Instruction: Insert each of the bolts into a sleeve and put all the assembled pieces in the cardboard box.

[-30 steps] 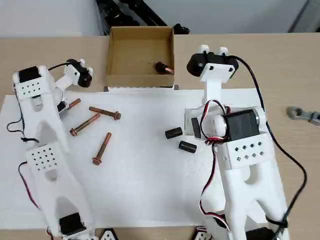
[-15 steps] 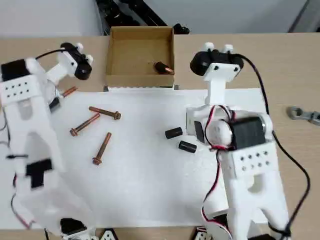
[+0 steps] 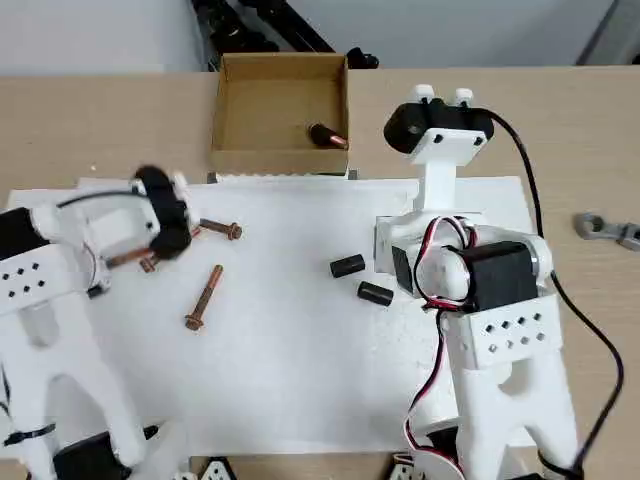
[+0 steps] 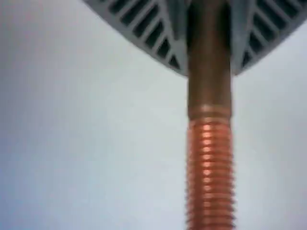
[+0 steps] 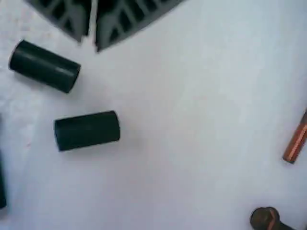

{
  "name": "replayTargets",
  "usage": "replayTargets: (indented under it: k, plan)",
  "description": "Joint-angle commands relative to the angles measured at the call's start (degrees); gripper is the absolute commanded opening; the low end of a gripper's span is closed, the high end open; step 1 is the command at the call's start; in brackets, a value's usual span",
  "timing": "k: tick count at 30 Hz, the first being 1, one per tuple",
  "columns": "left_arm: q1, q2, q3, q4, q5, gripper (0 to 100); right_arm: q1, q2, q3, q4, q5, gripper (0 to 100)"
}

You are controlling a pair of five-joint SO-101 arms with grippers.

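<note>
At 9 o'clock on the white mat (image 3: 300, 380), the left claw (image 4: 209, 48) is clamped on a copper bolt (image 4: 209, 158). The smooth shank is pinched between the ribbed grey fingers (image 4: 144, 33), and the threaded end juts out above the mat.

In the high view, three more bolts lie near that arm:
- The crossed bolt (image 3: 148, 265) runs under the arm's black wrist motor, with an end showing on either side.
- The headed bolt (image 3: 220, 229) lies just beyond the motor, toward 3 o'clock.
- The slanted bolt (image 3: 203, 297) lies apart, toward 5 o'clock of the motor.

Near the middle of the mat, the right claw (image 5: 92, 39) hovers with its fingers drawn in to a thin slit. It grips nothing and touches nothing. Just beside it, two black sleeves lie on their sides, close together but not touching: the upper sleeve (image 3: 347, 266) and the lower sleeve (image 3: 375, 294).

The cardboard box (image 3: 228, 110) stands on the tan worktop (image 3: 560, 110) at the mat's 12 o'clock edge. Inside it lies one assembled piece (image 3: 327, 136), a dark sleeve with a copper end showing, at about 3 o'clock in the box near the wall.

A metal wrench (image 3: 603, 228) lies on the bare worktop at 3 o'clock, well apart from the mat.
</note>
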State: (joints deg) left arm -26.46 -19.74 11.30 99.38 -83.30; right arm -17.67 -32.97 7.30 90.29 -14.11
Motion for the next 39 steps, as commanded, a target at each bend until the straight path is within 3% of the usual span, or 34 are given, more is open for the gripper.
replayTargets:
  k: [1, 11, 17, 36, 39]
  plan:
    - [-2.8, 0.7, 2.2, 0.6, -7.6, 1, -0.3, -1.5, -0.2, -0.6, -0.5, 0.5]
    - [-7.4, 21.0, 2.8, -9.8, -9.8, 1, -0.2, -1.1, 1.8, -0.9, -0.4, 0.5]
    - [-7.5, 25.7, -2.5, -15.2, -9.5, 1, -0.2, -1.7, 7.0, -2.9, -0.5, 0.5]
    - [-5.4, 39.9, -6.2, -19.3, -8.9, 1, -0.1, -1.7, 7.2, -3.3, -0.4, 0.5]
    - [-5.2, 39.7, -6.2, -19.3, -6.7, 5, -0.1, -1.7, 7.2, -3.1, -0.4, 0.5]
